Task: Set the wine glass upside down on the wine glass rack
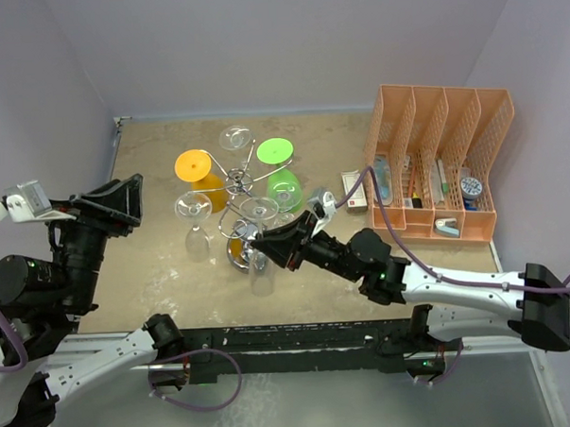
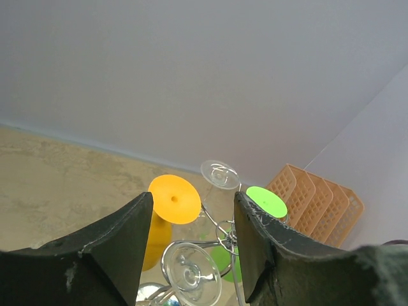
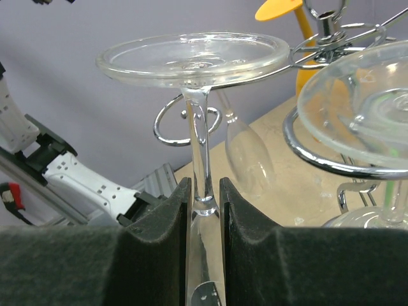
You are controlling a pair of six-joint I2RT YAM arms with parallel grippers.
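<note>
The wine glass (image 3: 194,57) is clear and hangs upside down, foot on top. My right gripper (image 3: 204,191) is shut on its stem just above the bowl. A chrome curl (image 3: 182,124) of the wine glass rack (image 1: 238,184) sits right behind the stem, under the foot; I cannot tell if they touch. In the top view the right gripper (image 1: 253,239) is at the rack's near side. My left gripper (image 1: 136,203) hovers left of the rack, open and empty. In its own view the left gripper (image 2: 192,201) frames the rack's wires (image 2: 252,233).
Other glasses hang on the rack: an orange one (image 1: 195,165), a green one (image 1: 275,150) and clear ones (image 1: 234,137), (image 1: 192,206). Another clear foot (image 3: 363,108) rests in a chrome ring close to my right fingers. An orange mesh file organiser (image 1: 439,159) stands at the back right.
</note>
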